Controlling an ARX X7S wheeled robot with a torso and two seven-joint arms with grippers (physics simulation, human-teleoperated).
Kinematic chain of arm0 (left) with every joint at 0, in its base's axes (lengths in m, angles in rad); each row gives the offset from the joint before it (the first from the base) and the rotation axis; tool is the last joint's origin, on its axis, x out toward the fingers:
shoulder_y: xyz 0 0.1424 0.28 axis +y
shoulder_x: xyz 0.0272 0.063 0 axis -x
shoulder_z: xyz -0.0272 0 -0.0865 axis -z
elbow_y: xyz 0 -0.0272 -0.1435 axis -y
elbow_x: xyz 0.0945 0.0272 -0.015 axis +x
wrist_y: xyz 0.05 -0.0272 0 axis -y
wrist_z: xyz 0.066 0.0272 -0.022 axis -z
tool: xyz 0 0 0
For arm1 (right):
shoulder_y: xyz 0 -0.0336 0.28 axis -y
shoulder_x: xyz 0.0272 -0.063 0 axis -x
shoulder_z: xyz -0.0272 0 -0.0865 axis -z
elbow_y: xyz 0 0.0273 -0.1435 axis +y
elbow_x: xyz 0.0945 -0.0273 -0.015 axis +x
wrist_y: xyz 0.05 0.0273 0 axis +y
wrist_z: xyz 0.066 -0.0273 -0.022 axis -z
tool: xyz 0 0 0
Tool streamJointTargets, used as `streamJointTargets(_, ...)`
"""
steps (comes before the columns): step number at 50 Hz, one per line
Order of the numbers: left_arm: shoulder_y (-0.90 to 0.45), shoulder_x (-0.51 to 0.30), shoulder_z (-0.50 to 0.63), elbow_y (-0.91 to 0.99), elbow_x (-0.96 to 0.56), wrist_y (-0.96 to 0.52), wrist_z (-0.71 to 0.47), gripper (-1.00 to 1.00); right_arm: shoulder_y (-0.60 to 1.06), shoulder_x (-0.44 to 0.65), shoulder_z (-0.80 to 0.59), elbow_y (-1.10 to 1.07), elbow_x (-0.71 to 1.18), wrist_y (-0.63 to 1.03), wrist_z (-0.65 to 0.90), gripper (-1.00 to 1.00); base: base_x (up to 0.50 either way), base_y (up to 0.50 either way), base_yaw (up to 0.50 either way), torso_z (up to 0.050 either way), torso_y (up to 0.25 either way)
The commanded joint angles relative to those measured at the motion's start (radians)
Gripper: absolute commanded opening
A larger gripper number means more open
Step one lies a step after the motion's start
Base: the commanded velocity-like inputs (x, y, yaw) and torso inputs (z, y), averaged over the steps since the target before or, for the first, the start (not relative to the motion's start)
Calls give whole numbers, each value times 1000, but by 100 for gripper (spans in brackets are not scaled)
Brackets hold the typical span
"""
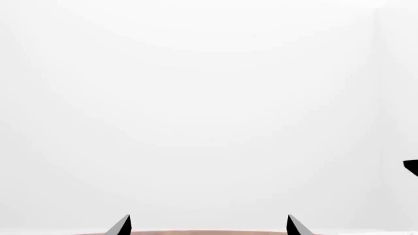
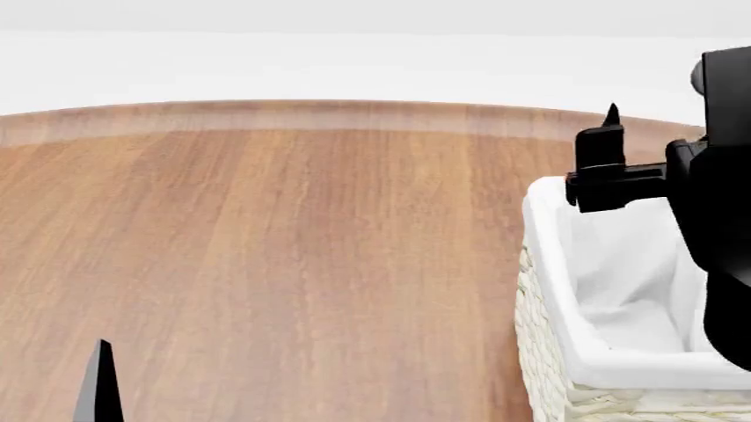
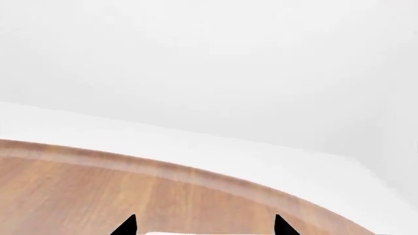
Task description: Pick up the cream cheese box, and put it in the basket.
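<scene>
The cream cheese box shows in no view. The basket (image 2: 551, 352), cream-white wicker with a white cloth liner, stands at the table's right front; what shows of its inside holds only cloth. My right gripper (image 3: 203, 226) hovers over the basket's far left corner, jaws wide apart with nothing between them; one fingertip (image 2: 610, 119) points up in the head view. A thin white strip (image 3: 209, 233) lies low between its tips; I cannot tell what it is. My left gripper (image 1: 209, 225) is open and empty, facing a white wall; one fingertip (image 2: 101, 387) shows at the lower left.
The round wooden table (image 2: 294, 246) fills the head view, and its far curved edge (image 3: 163, 169) shows in the right wrist view against white floor and wall. My black right arm (image 2: 722, 229) covers part of the basket's right side.
</scene>
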Motion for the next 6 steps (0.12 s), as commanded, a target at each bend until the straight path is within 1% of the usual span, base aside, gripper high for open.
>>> streamJointTargets(1, -1, 2, 4, -8, 3, 4, -4, 100, -264, 71, 32, -305, -83, -306, 229, 100, 0, 0, 0, 0, 0)
streamJointTargets(4, -3, 4, 6, -13, 6, 6, -4, 100, -330, 86, 42, -371, -102, -381, 297, 100, 0, 0, 0, 0, 0)
streamJointTargets(6, -4, 5, 8, -16, 7, 7, -4, 100, -350, 94, 32, -412, -142, -388, 340, 100, 0, 0, 0, 0, 0)
